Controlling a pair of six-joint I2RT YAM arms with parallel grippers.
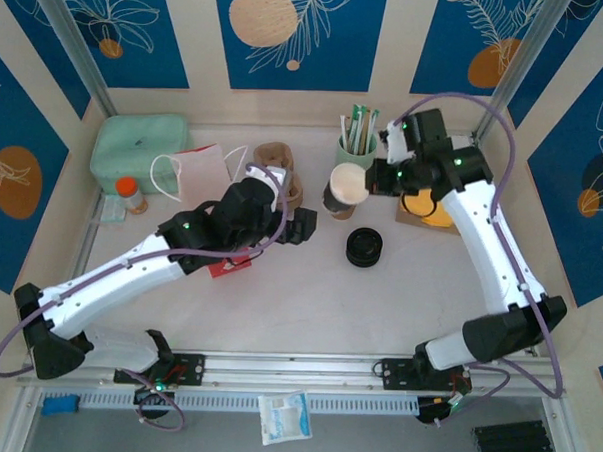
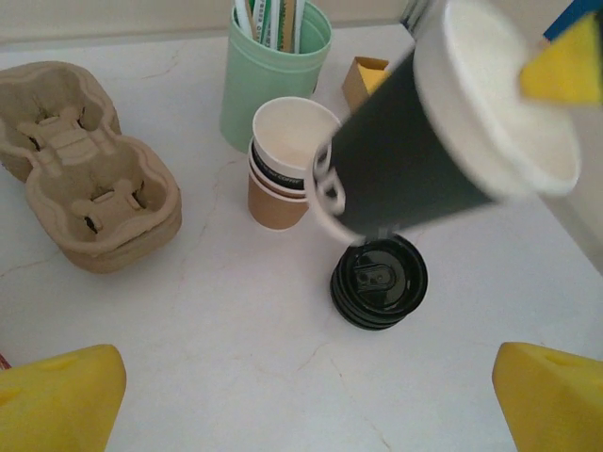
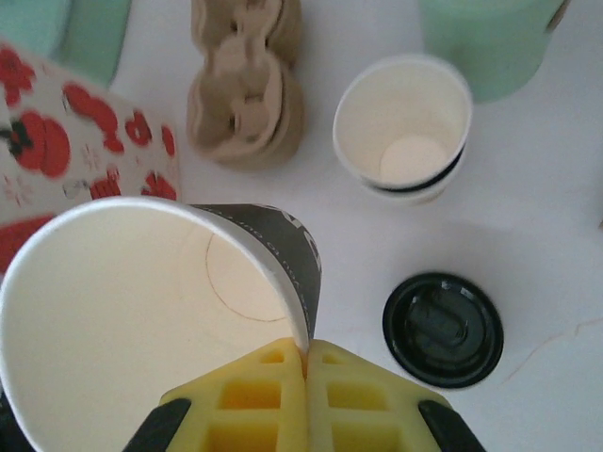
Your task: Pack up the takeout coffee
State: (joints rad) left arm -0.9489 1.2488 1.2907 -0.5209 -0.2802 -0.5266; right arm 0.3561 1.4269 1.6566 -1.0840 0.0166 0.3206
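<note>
The takeout coffee cup [image 1: 345, 188] hangs tilted above the table, lidless, dark outside and cream inside. My right gripper [image 3: 306, 363] is shut on its rim; the cup [image 3: 151, 320] takes up the lower left of the right wrist view. In the left wrist view this cup [image 2: 415, 151] hovers over a stack of black lids [image 2: 379, 281]. The lids [image 1: 364, 247] sit on the table just below it. My left gripper [image 2: 306, 395] stands open with nothing between its fingers, above the table left of the lids [image 1: 299, 226]. The paper bag [image 1: 199, 171] is behind the left arm.
A stack of lidless banded cups [image 2: 287, 165] stands by a green holder of sticks [image 1: 356, 143]. A cardboard cup carrier [image 2: 85, 174] lies left of them. A green box [image 1: 140, 151] and an orange-capped bottle [image 1: 131, 194] are at the far left.
</note>
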